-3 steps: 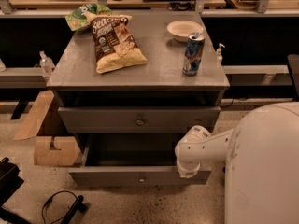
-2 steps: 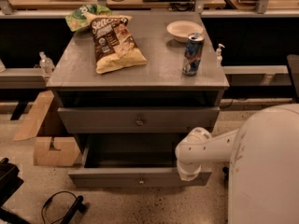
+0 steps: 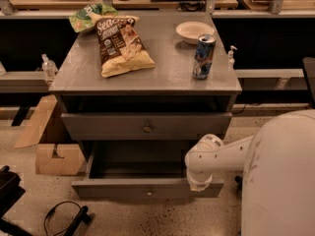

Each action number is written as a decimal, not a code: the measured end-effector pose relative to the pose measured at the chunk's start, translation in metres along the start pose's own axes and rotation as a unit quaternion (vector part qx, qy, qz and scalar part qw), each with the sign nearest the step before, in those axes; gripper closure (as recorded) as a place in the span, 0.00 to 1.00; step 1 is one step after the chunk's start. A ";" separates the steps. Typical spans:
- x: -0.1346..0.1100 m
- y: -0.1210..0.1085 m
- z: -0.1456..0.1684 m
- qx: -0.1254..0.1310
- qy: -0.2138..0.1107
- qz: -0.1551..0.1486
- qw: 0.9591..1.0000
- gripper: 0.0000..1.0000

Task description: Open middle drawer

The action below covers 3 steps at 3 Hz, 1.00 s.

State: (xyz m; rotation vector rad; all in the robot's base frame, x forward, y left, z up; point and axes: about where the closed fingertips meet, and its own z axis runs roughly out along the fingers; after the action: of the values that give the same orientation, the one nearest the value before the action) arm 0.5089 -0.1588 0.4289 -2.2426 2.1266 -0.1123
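Observation:
The middle drawer (image 3: 142, 188) is pulled well out of the grey cabinet (image 3: 147, 85). Its plain grey inside (image 3: 138, 156) is empty, and a small round knob (image 3: 147, 192) sits at the centre of its front. My gripper (image 3: 199, 183) is at the right end of that drawer's front edge, pointing down, hidden under the white wrist (image 3: 202, 156). The drawer above, with a round knob (image 3: 147, 128), is shut. Whatever lies under the open drawer is hidden.
On the cabinet top lie a brown snack bag (image 3: 120, 45), a green bag (image 3: 88, 16), a blue can (image 3: 204, 56) and a white bowl (image 3: 194, 31). Cardboard boxes (image 3: 54, 156) stand at the left, a cable (image 3: 61, 218) lies on the floor, and my white body (image 3: 280, 181) fills the lower right.
The open drawer's front has come slightly further out toward the camera, and my wrist has moved the same way with it.

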 end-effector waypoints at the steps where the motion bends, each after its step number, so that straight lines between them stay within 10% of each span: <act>1: 0.000 0.009 0.001 -0.010 -0.001 -0.002 1.000 1.00; 3: 0.000 0.010 0.000 -0.011 -0.002 -0.002 1.000 1.00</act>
State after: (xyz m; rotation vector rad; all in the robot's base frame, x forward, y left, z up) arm 0.4992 -0.1594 0.4284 -2.2582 2.1319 -0.0860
